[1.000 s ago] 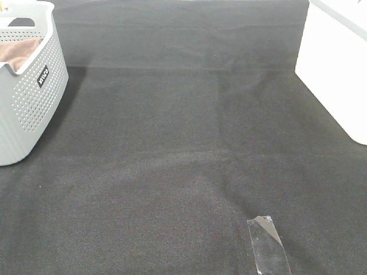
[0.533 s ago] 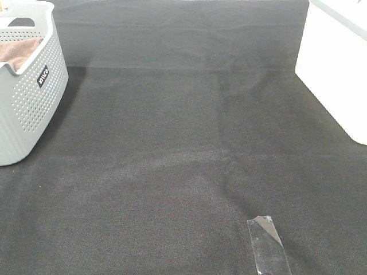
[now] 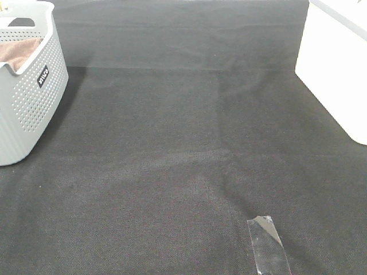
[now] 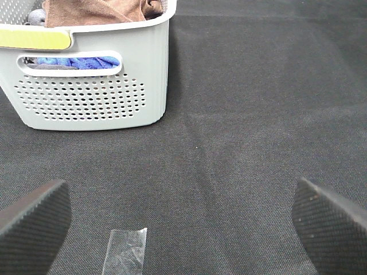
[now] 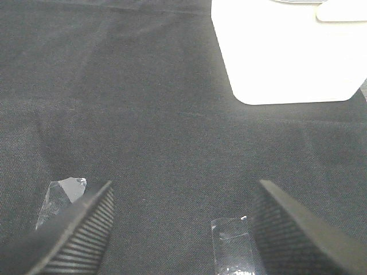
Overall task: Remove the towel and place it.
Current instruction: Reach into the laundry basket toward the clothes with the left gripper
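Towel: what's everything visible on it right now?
The towel is brown, soft and terry-like. It lies bunched inside the grey perforated basket at the far left of the table. Only its upper part shows, and no tag is visible. It lies against the basket's inner wall, with blue cloth showing lower down through the handle slot.

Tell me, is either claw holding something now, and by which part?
Nothing is held. The left claw and the right claw are both open and empty. The towel lies in the basket, untouched.
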`<action>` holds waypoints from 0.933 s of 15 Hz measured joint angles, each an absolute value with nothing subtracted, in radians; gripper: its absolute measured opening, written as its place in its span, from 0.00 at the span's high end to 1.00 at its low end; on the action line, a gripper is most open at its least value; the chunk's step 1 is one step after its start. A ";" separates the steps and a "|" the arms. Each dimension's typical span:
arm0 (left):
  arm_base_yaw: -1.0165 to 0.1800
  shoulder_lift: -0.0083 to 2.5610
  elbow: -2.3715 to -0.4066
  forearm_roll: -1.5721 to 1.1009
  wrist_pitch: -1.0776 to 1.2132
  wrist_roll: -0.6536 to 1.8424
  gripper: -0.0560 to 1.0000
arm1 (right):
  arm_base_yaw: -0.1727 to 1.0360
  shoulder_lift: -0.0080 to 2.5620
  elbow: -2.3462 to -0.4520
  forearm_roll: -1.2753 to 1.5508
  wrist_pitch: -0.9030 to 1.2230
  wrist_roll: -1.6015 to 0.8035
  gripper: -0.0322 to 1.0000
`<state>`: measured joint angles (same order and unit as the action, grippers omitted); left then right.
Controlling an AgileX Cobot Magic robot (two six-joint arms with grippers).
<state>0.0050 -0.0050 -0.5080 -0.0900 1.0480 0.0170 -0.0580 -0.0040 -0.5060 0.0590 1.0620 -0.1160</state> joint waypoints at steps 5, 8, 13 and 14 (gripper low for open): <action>0.005 -0.005 -0.508 -0.090 1.048 0.018 0.01 | -0.058 -0.004 -0.506 0.059 1.062 -0.116 0.32; 0.005 -0.005 -0.508 -0.090 1.048 0.020 0.01 | -0.058 -0.004 -0.506 0.059 1.062 -0.116 0.32; 0.005 -0.005 -0.508 -0.090 1.048 0.020 0.01 | -0.058 -0.004 -0.506 0.059 1.062 -0.116 0.32; 0.005 -0.005 -0.508 -0.090 1.048 0.020 0.01 | -0.058 -0.004 -0.506 0.059 1.062 -0.116 0.32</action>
<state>0.0050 -0.0050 -0.5080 -0.0900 1.0480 0.0200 -0.0580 -0.0040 -0.5060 0.0590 1.0620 -0.1160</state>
